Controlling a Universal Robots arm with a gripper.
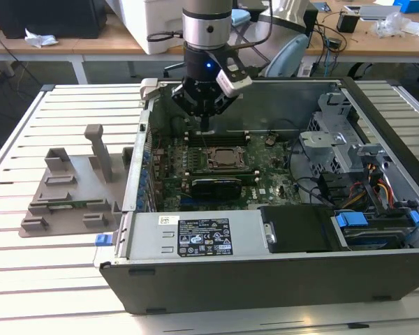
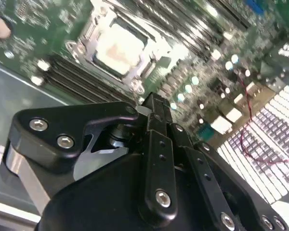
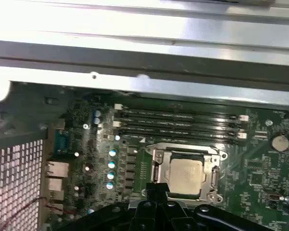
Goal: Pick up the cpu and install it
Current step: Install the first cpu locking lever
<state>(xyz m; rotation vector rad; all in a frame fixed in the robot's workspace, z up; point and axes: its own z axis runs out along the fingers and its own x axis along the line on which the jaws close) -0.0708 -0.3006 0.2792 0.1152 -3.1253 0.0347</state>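
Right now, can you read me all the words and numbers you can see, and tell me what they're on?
No text here can be read out clearly.
Small white sticker on the computer case: print too small to read.
Big dark label beside it: pale marks, too small to read.
Top of the cpu: blurred, nothing readable.
Motherboard: tiny markings, too blurred to read.

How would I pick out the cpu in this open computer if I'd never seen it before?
Start at the open computer case on the slatted table, then find the green motherboard on its floor. Below the long dark memory slots sits a metal-framed socket; the cpu is the pale silvery square inside that frame, the only plain flat metal plate there.
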